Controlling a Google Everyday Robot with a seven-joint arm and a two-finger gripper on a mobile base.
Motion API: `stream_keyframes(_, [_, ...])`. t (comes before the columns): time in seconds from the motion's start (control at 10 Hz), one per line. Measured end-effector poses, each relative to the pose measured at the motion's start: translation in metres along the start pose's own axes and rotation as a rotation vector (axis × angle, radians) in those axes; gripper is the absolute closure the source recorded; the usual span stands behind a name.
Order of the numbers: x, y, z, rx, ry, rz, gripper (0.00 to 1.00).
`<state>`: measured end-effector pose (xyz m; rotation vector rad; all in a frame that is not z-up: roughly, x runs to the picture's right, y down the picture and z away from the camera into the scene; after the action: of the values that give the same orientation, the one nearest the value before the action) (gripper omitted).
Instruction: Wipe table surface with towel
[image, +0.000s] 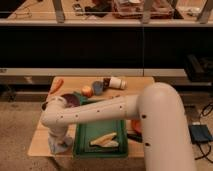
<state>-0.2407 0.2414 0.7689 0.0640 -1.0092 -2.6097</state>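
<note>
A small wooden table (40, 142) stands in front of a dark counter. My white arm reaches across it from the right and bends down at the front left corner. My gripper (56, 141) points straight down there, on a pale grey-blue towel (61, 146) that lies bunched on the table near the front edge. The gripper's tip is hidden by the wrist and the towel.
A green tray (85, 142) with pale yellow pieces (104, 141) lies at the front middle. A carrot (56, 85), a dark bowl (69, 100), an orange fruit (87, 91), a can (97, 87) and a lying white bottle (116, 82) sit at the back. An orange object (135, 125) is right of the tray.
</note>
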Motion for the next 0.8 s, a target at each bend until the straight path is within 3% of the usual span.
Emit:
stream_keyframes(0.4, [0.022,0.054,0.015,-0.043,0.004,0.082,1.0])
stream_keyframes(0.8, [0.063,0.056,0.031,-0.027,0.022,0.066,1.0])
